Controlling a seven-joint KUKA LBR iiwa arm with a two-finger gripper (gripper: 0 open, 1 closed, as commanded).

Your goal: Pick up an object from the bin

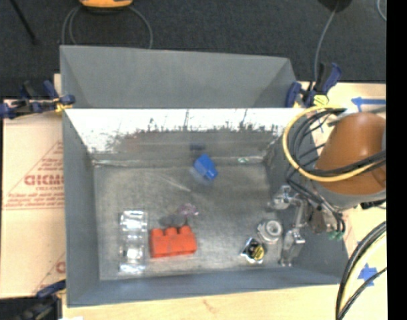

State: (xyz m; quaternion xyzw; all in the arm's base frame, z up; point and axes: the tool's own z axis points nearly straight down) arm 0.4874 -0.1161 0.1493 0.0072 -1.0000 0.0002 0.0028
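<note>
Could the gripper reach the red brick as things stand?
Probably yes: the red brick lies uncovered on the bin floor; only a small black-and-yellow thing sits between it and the gripper.

The bin (pixel 81 199) is matt grey metal, its floor scuffed and its back wall scratched pale. The red block (pixel 172 241) looks like smooth plastic. Just left of it lies a clear, glossy plastic piece (pixel 132 241). Well right of it, the tool (pixel 288 249) is bare silvery metal under a glossy orange cover (pixel 353 153).
</note>
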